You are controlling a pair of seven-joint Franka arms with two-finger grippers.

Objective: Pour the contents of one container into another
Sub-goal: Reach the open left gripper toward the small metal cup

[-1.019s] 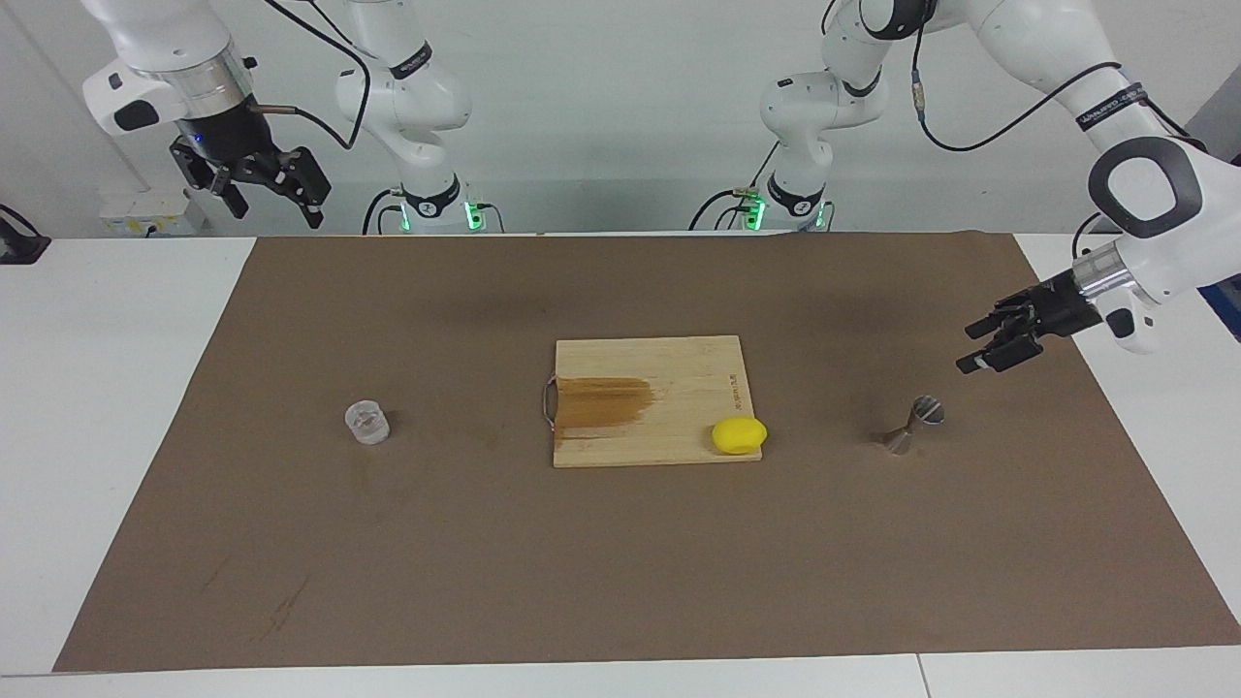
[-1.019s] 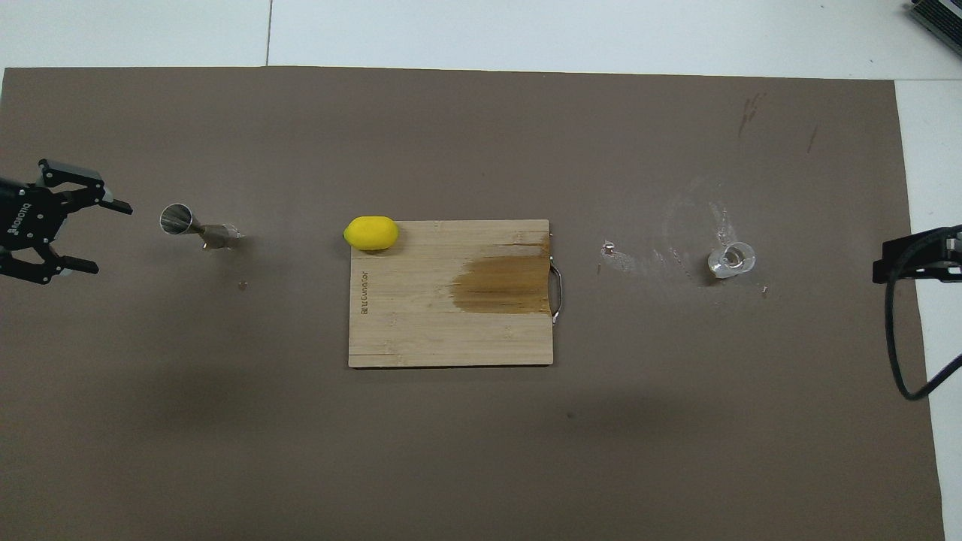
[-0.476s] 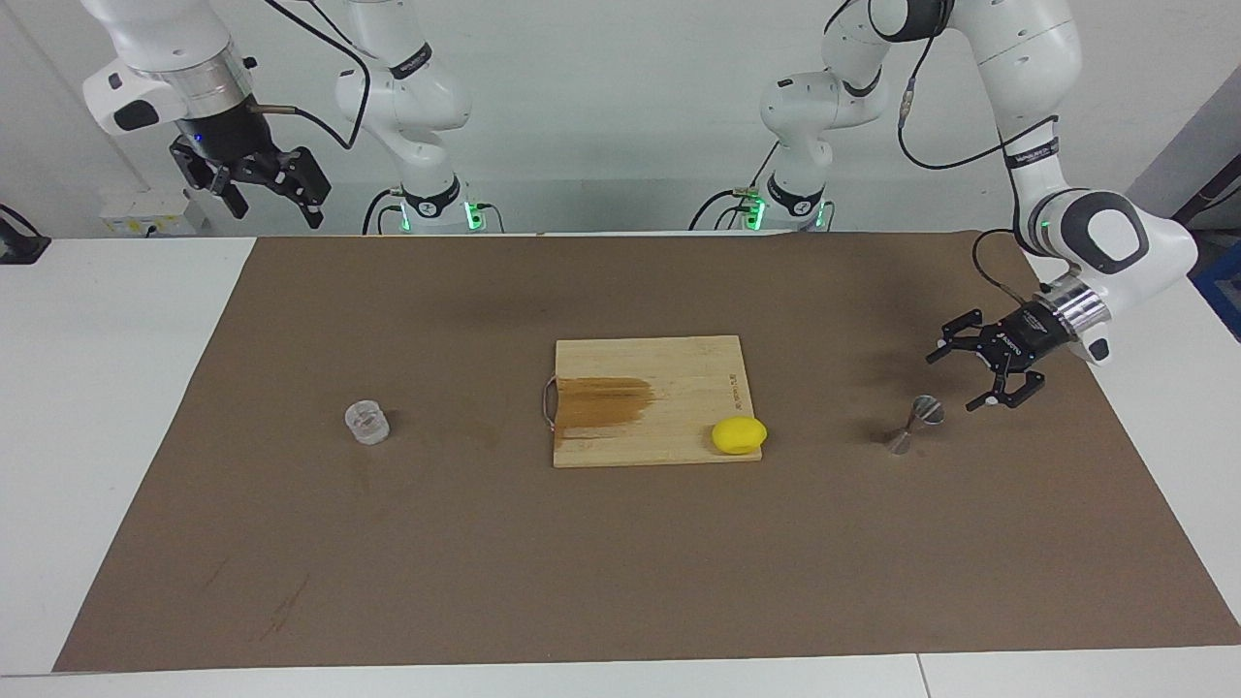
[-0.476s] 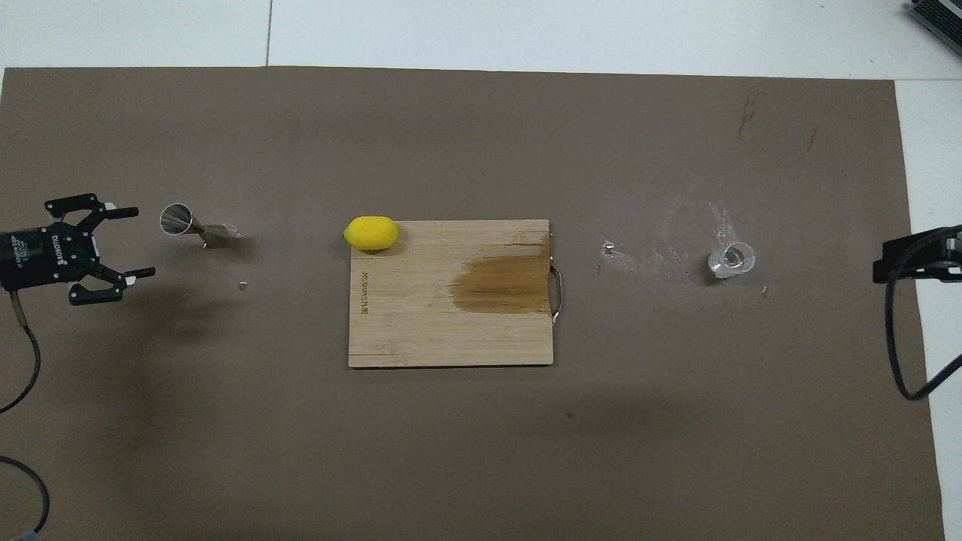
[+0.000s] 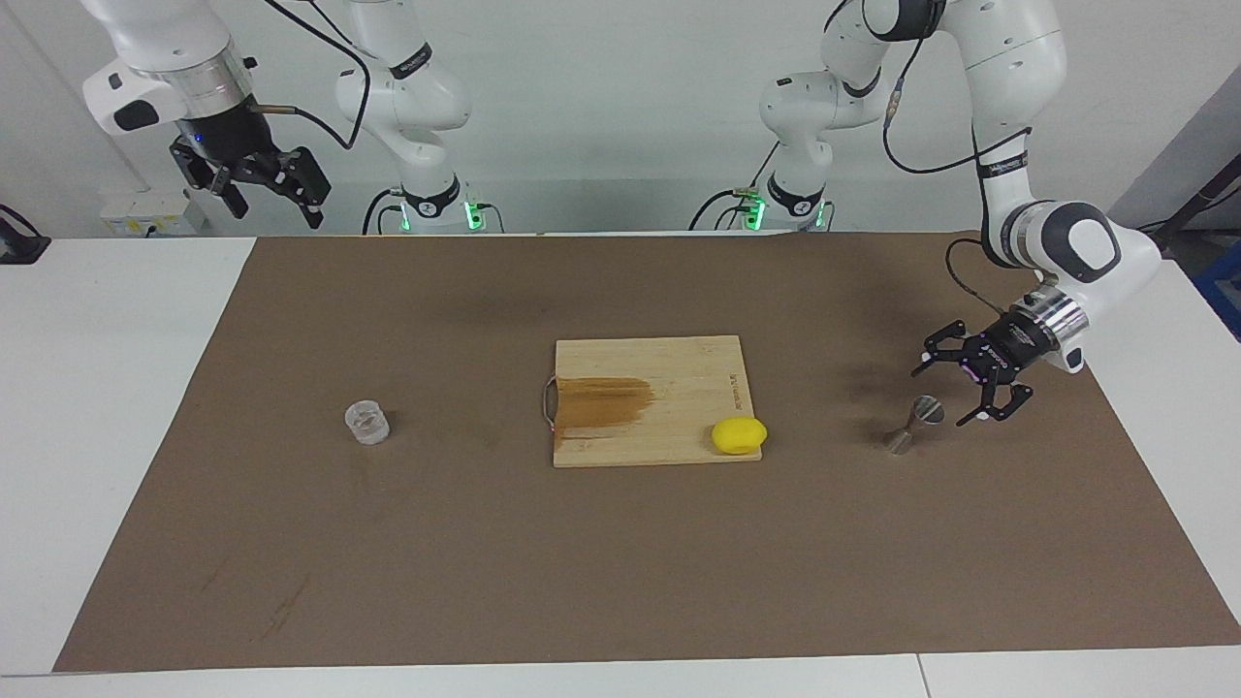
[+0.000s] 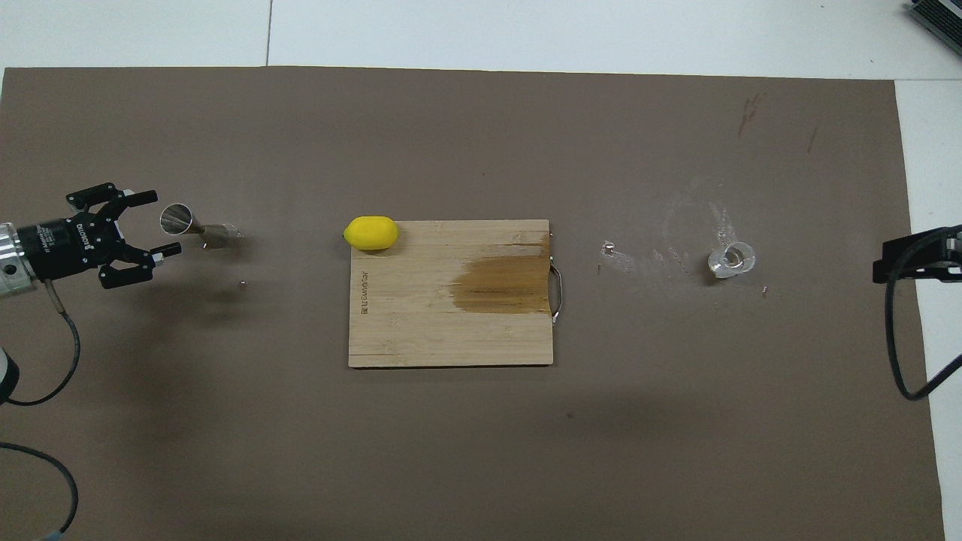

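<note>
The left hand (image 5: pixel 948 393) hangs low over the brown mat (image 5: pixel 620 582) at the left arm's end of the bench (image 5: pixel 97 388), lying nearly level with its two fingers spread wide and released, holding nothing. Its fingertips sit just beside the upper rim of the metal jigger (image 5: pixel 913 425), one to each side, not touching it as far as can be seen. The jigger stands upright on the mat. Toward the middle lies a wooden cutting board (image 5: pixel 650 368) with a dark wet stain, and a lemon (image 5: pixel 739 435) rests on the board's corner nearest the jigger. Well apart, toward the right arm's end, the glass cup (image 5: pixel 366 423) stands upright on the mat. The right hand (image 5: pixel 274 199) waits raised over the mat's edge at its own end, fingers spread, empty
</note>
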